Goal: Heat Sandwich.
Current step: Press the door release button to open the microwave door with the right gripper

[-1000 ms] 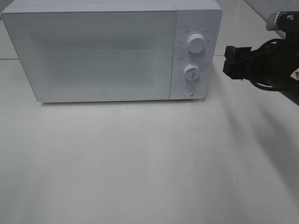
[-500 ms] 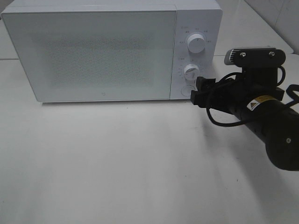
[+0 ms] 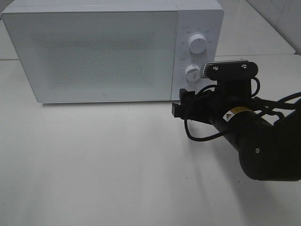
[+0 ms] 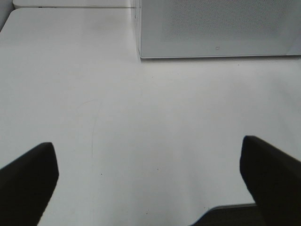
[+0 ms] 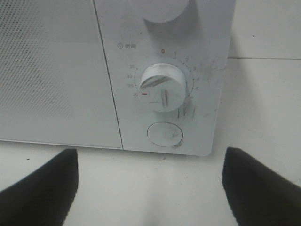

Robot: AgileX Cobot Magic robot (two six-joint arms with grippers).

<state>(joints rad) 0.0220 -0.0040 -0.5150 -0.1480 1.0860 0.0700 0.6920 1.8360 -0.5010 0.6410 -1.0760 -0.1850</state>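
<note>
Right hand [image 3: 180, 102] reaches forward, jaws apart and empty; left hand [image 4: 149, 181] likewise spread.

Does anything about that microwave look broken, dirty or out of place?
Nothing is spilled or askew: the microwave stands square with its door shut. The one oddity is dark scuff marks on the lower dial and the round button beneath it, seen in the right wrist view. No sandwich shows in any view.
</note>
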